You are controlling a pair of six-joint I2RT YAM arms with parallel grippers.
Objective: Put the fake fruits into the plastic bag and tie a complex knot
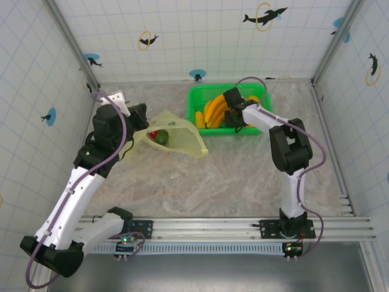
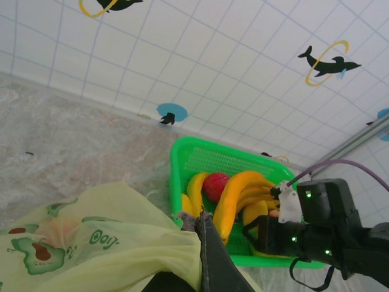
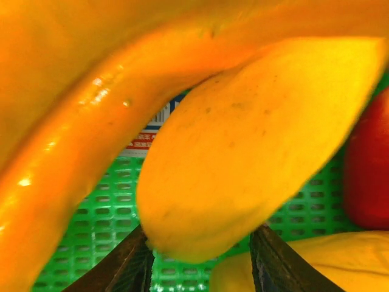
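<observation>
The plastic bag (image 1: 179,139) lies open on the table, pale yellow-green, with a red and a green fruit (image 1: 160,137) inside. My left gripper (image 1: 144,126) is shut on the bag's rim; in the left wrist view its dark fingers (image 2: 209,243) pinch the bag (image 2: 103,243). The other fake fruits, yellow-orange bananas (image 1: 213,111) and a red one (image 2: 216,185), lie in the green basket. My right gripper (image 1: 234,115) reaches down into the basket. Its fingers (image 3: 130,261) press both sides of a yellow fruit (image 3: 243,146), under a long banana (image 3: 79,140).
The bright-green basket (image 1: 200,94) stands at the back of the table, just right of the bag. Tiled walls close in the back and both sides. Bare marbled table (image 1: 243,176) stretches in front of bag and basket.
</observation>
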